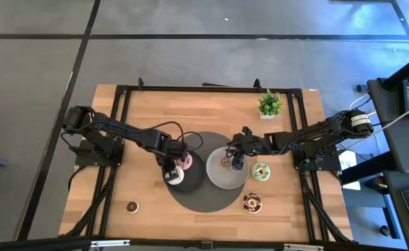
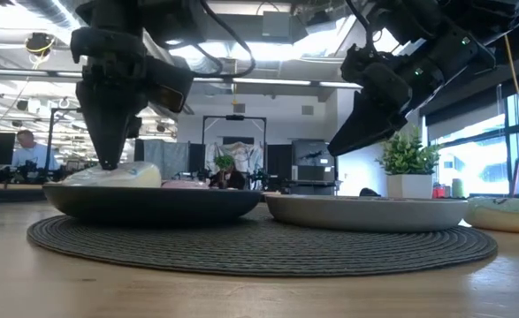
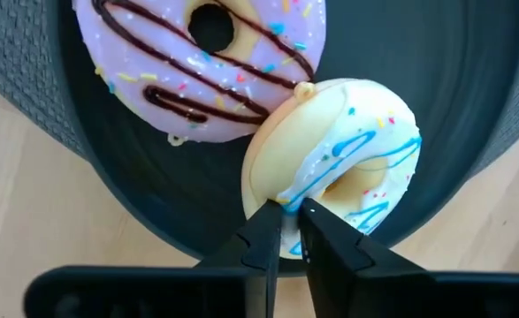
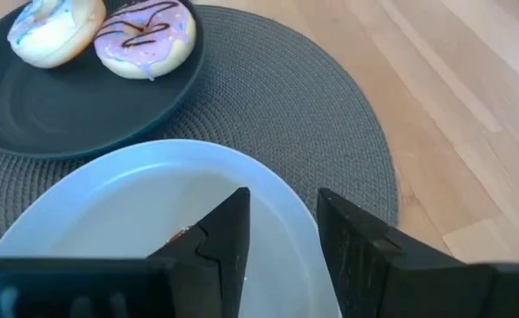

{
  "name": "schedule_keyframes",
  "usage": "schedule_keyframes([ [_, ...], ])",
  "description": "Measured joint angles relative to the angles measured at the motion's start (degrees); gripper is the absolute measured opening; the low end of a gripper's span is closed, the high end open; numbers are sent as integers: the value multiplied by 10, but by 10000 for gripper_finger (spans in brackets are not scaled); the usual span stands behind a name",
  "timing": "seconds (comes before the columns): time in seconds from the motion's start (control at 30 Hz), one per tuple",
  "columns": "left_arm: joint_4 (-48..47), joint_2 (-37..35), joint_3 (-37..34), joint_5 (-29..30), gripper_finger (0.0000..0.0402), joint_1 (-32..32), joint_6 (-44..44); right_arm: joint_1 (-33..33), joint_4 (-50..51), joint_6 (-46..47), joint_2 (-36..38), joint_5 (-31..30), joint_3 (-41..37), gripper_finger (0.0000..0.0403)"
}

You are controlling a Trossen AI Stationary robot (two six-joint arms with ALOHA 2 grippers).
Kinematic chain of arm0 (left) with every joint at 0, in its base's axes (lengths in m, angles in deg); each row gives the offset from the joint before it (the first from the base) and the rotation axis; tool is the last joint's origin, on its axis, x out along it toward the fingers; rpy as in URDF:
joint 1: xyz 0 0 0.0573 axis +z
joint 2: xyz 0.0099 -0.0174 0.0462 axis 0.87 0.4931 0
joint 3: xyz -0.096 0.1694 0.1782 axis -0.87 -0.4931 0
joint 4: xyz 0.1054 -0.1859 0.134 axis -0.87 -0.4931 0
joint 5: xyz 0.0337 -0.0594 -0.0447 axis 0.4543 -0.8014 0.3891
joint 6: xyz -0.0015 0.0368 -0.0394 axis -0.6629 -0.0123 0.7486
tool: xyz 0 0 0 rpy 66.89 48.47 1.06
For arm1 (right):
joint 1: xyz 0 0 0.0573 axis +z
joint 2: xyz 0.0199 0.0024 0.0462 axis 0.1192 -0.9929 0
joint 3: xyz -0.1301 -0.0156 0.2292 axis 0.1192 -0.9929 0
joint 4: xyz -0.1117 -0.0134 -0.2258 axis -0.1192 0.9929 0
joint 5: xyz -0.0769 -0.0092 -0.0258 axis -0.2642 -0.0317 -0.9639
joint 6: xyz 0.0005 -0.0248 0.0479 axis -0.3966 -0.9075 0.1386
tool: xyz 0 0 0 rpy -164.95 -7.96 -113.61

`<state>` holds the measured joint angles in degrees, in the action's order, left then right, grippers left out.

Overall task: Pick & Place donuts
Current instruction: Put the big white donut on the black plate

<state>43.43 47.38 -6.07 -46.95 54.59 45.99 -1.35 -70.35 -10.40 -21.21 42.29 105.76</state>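
Observation:
My left gripper (image 3: 290, 216) points down over the dark plate (image 1: 196, 183) and is shut on a cream donut with blue-white icing (image 3: 347, 155). A pink donut with chocolate stripes (image 3: 197, 62) lies flat on the same plate, and the cream donut touches it. My right gripper (image 4: 283, 208) is open and hovers over the grey plate (image 4: 109, 190), clear of it in the low view. A small brown donut (image 1: 224, 162) lies on that plate beside its fingers. A green-white donut (image 1: 260, 171), a chocolate sprinkled donut (image 1: 251, 203) and a tiny brown donut (image 1: 132, 206) rest on the table. My left gripper pinches the cream donut's ring (image 3: 287, 201) between its two fingers, at the side away from the pink donut. The fingers come from above, pointing down. The donut is tilted, its bare cream side (image 3: 272, 150) against the pink donut, and it rests on the dark plate (image 2: 153, 199).
Both plates sit on a round grey woven mat (image 1: 204, 199). A small potted plant (image 1: 269, 104) stands near the table's far right corner. A black frame rail (image 1: 190, 88) runs around the wooden table top. In the low view a person (image 2: 29, 150) sits in the room behind.

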Motion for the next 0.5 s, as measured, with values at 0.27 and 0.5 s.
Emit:
schedule_keyframes([
  [0.27,-6,-21,0,-4,43,25,-29,0,0,-2,0,0,0,135],
  [0.5,-2,-39,0,-4,43,24,-25,0,3,-4,5,0,0,135],
])
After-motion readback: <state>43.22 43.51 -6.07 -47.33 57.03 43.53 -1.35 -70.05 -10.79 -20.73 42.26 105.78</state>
